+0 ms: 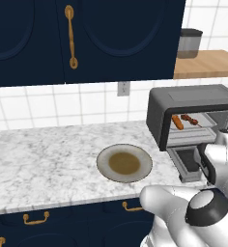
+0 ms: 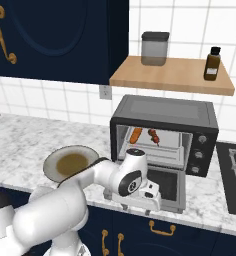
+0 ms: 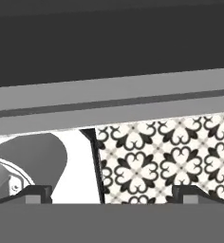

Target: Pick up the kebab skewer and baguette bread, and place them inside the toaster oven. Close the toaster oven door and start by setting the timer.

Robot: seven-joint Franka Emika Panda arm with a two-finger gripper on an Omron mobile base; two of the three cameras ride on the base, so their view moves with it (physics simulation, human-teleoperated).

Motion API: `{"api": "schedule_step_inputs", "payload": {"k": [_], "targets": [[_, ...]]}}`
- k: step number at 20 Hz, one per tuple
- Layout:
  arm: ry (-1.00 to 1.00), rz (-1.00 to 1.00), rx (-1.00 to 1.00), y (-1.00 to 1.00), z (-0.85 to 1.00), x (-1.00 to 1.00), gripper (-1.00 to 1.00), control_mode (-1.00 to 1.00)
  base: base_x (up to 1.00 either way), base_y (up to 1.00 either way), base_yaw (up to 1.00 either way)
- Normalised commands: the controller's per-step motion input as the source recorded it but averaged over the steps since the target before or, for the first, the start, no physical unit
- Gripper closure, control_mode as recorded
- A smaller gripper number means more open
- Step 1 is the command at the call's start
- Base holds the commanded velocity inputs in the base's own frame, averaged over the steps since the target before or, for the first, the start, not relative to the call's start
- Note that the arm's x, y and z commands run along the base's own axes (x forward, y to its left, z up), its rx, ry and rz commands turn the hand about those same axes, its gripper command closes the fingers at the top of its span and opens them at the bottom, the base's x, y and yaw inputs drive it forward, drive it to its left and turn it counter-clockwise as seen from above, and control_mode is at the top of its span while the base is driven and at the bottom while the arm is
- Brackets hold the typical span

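- Toaster oven point(image 2: 165, 112): a dark box on the marble bench point(image 1: 43, 159), at the right of the left base view and centre right of the right base view.
- Toaster oven door point(image 2: 166, 185): swung fully down and lying flat, projecting toward the bench's front edge. Its grey bar handle point(image 3: 112, 97) crosses the hand view as a wide horizontal band, with patterned floor below it.
- Baguette bread point(image 2: 135, 135): an orange-brown loaf on the wire rack inside the oven, at the left of the cavity, angled.
- Kebab skewer point(image 2: 154, 136): on the same rack, just beside the loaf on its right, apart from it.
- Timer point(image 2: 202, 139): one of three pale knobs stacked on the oven's right front panel; I cannot tell which knob it is, so the top one is marked.
- Tool point(image 3: 112, 194): low at the front edge of the lowered door. The two dark tips stand far apart at the bottom corners of the hand view, with nothing between them. In the right base view the hand sits at the door's left front corner; whether it touches the door cannot be told.
- Plate point(image 1: 106, 157): a round grey plate with a brown centre on the bench, left of the oven, nothing on it.
- Shelf point(image 2: 175, 75): a wooden shelf above the oven with a grey canister point(image 2: 154, 48) and a brown bottle point(image 2: 212, 63).
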Motion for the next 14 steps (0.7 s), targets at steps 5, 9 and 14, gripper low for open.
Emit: {"api": "schedule_step_inputs", "payload": {"k": [5, 9, 14], "targets": [[0.00, 0.07, 0.04, 0.00, -0.30, 0.12, -1.00, -1.00, 0.00, 0.00, 0.00], [0.00, 0.03, 0.00, 0.00, -0.29, 0.13, -1.00, -1.00, 0.00, 0.00, 0.00], [-0.04, 0.01, 0.00, 0.00, -0.15, 0.26, -1.00, -1.00, 0.00, 0.00, 0.00]]}}
